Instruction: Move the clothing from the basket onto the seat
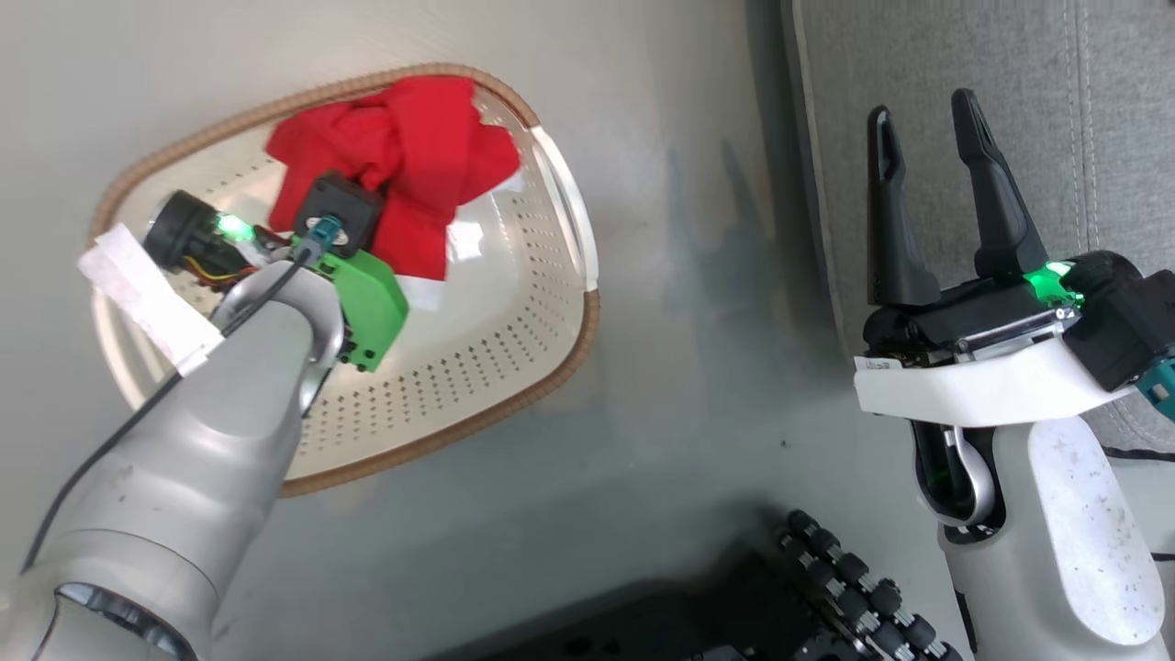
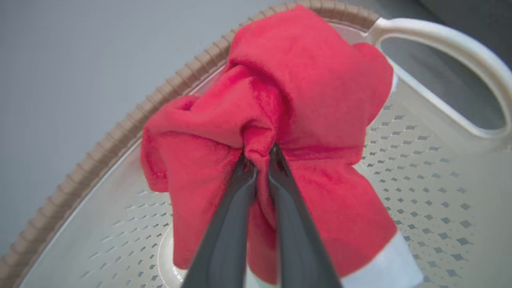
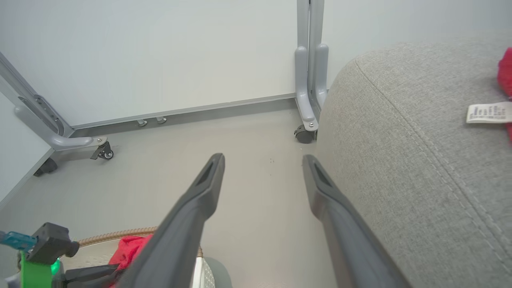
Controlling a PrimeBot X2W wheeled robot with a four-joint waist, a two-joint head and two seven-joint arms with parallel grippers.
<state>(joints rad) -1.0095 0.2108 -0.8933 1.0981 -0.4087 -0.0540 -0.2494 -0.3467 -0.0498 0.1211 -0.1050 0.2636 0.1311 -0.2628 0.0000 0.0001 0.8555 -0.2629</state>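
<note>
Soft matt red cloth of the clothing (image 2: 312, 100), smooth glossy perforated cream plastic basket (image 1: 514, 340), brown woven-look rim (image 1: 312, 92), coarse grey woven fabric seat (image 3: 400, 180), smooth dark plastic fingers (image 3: 192, 216) of the right end effector (image 3: 263, 157), smooth grey floor (image 1: 688, 321)

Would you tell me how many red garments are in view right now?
2. One garment sits bunched in the basket, pinched by the left gripper; another red piece lies on the seat. More may be hidden in its folds.

Red clothing (image 2: 312, 100) (white-trimmed), cream basket (image 1: 514, 358)
</note>
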